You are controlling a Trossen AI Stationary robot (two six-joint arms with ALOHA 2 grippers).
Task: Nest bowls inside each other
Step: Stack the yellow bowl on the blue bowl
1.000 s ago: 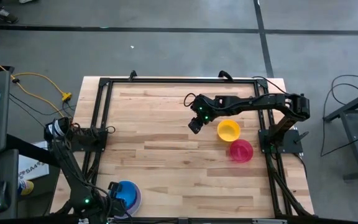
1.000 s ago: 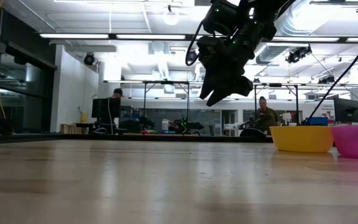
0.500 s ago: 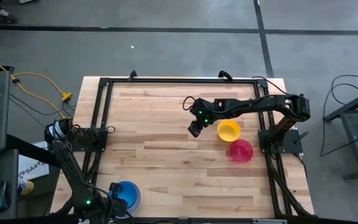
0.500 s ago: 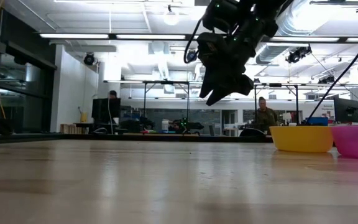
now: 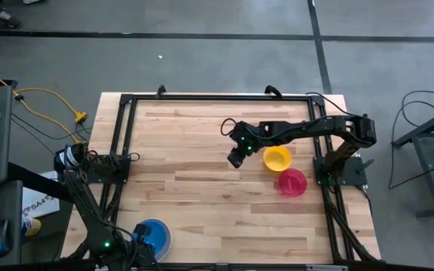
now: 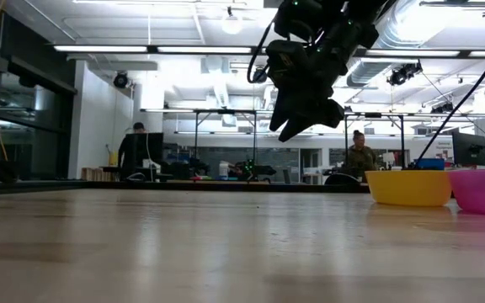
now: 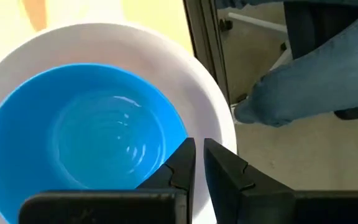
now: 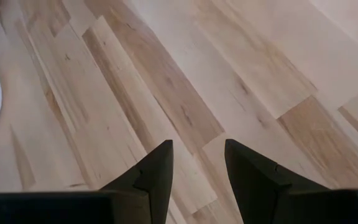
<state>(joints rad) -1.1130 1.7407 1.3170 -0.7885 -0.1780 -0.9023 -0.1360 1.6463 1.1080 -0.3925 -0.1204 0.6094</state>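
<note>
A blue bowl point(image 7: 86, 143) sits nested in a larger white bowl point(image 7: 219, 87) at the table's near left corner point(image 5: 164, 241). My left gripper point(image 7: 199, 152) hangs over the white bowl's rim, pointing steeply down, with a narrow gap between its fingertips. A yellow bowl point(image 5: 277, 158) and a red-pink bowl point(image 5: 292, 182) stand side by side on the wood at the right; the low view shows both upright point(image 6: 408, 187) point(image 6: 482, 192). My right gripper point(image 5: 236, 158) hovers open above bare wood point(image 8: 197, 146), just left of the yellow bowl. My left gripper comes from above at the white bowl's rim point(image 7: 229, 124), on the side toward the table's edge. One finger point(image 7: 182, 158) stands over the inner wall, the other point(image 7: 225, 168) over the rim. I cannot tell whether either touches it. The bowl rests flat on the table.
A black metal frame point(image 5: 124, 150) runs round the tabletop. Bare wood point(image 5: 202, 196) lies between the two groups of bowls. A person's jeans leg point(image 7: 316, 81) shows just beyond the table's edge by the white bowl. People work at benches far behind point(image 6: 360, 156).
In the high view the white rim around the blue bowl shows broader than a second ago, and my left gripper's fingers still show above the bowl.
</note>
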